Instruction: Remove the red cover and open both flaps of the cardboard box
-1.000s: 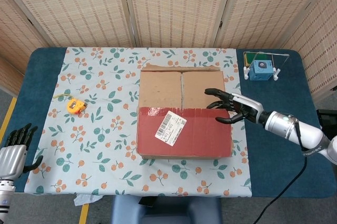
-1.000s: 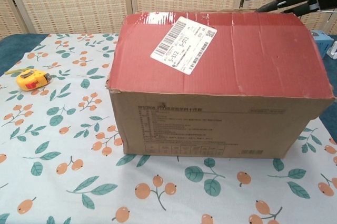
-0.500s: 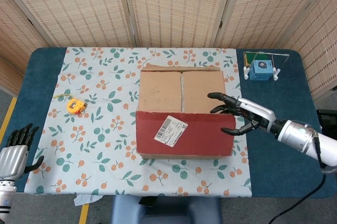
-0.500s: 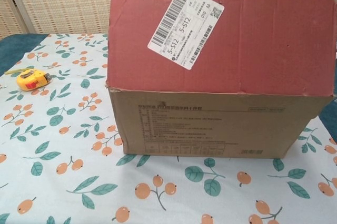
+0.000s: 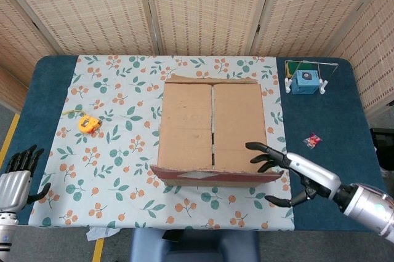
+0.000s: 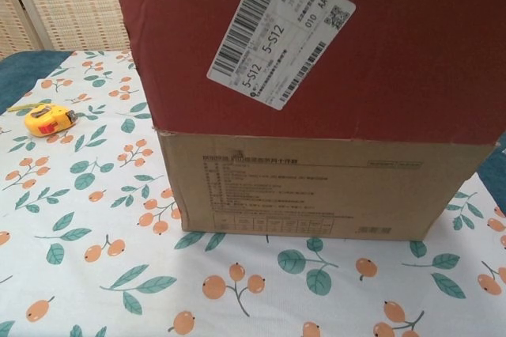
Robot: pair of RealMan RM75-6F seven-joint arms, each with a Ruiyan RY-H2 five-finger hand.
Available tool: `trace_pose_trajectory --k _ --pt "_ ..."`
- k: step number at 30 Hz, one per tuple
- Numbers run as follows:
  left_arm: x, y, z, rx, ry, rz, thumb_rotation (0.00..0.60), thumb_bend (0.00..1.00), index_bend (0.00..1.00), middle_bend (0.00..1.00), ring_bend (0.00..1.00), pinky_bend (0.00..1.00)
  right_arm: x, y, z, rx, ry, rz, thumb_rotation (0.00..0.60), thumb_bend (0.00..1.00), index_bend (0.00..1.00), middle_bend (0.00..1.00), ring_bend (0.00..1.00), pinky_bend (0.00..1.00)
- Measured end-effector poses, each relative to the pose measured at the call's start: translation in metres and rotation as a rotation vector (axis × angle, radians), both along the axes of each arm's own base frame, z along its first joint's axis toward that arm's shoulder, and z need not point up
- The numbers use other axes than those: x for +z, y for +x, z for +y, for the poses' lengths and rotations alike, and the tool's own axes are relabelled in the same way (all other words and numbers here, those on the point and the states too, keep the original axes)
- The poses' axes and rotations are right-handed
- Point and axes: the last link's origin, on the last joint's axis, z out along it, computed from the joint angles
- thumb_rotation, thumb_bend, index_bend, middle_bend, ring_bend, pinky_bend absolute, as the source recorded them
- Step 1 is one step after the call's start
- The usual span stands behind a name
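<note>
Blue table (image 5: pixel 55 83) fills most of the head view, with a leaf-and-berry cloth (image 5: pixel 117 139) spread over its middle. Centre frame sits the cardboard box (image 5: pixel 212 130), its two top flaps (image 5: pixel 184 120) lying closed and flat. The red cover (image 6: pixel 316 44) stands upright along the box's lower edge, edge-on from above; in the chest view it fills the upper frame, a white label (image 6: pixel 281 32) stuck on it. At lower right, the right hand (image 5: pixel 295 176) is spread wide, fingertips at the cover's right end; actual contact is unclear. The left hand (image 5: pixel 18 179), lower left, holds nothing, fingers apart. A blue gadget (image 5: pixel 305 80) sits upper right, a yellow tape measure (image 5: pixel 88 125) at left, a small wrapper (image 5: pixel 313 141) at right.
</note>
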Motion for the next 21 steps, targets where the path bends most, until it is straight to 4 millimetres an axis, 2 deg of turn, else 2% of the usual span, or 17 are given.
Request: trace_pose_trajectory --k 4,9,13,17,19,21 --pt "-0.001 0.001 0.000 -0.003 -0.002 0.003 0.600 0.38 0.00 0.00 0.00 0.00 -0.005 -0.010 0.022 0.018 0.002 0.045 0.600 0.39 0.00 0.00 0.13 0.23" --pt "-0.001 0.000 0.000 -0.001 -0.005 0.003 0.600 0.38 0.00 0.00 0.00 0.00 -0.009 -0.020 0.034 0.038 0.007 0.079 0.600 0.39 0.00 0.00 0.12 0.23" --pt "-0.001 0.000 0.001 0.001 -0.005 0.001 0.600 0.38 0.00 0.00 0.00 0.00 -0.013 -0.026 0.033 0.035 0.012 0.103 0.600 0.39 0.00 0.00 0.11 0.21" --pt "0.000 -0.001 0.001 0.003 -0.004 -0.002 0.600 0.38 0.00 0.00 0.00 0.00 -0.016 -0.029 0.027 0.050 -0.030 0.148 0.600 0.39 0.00 0.00 0.11 0.13" --pt "0.000 -0.001 0.001 0.004 -0.007 -0.002 0.600 0.38 0.00 0.00 0.00 0.00 -0.018 -0.028 0.022 0.068 -0.077 0.184 0.600 0.39 0.02 0.00 0.10 0.09" --pt "-0.001 -0.001 0.002 0.005 -0.010 -0.003 0.600 0.38 0.00 0.00 0.00 0.00 -0.020 -0.027 0.016 0.089 -0.132 0.222 0.600 0.39 0.10 0.00 0.08 0.04"
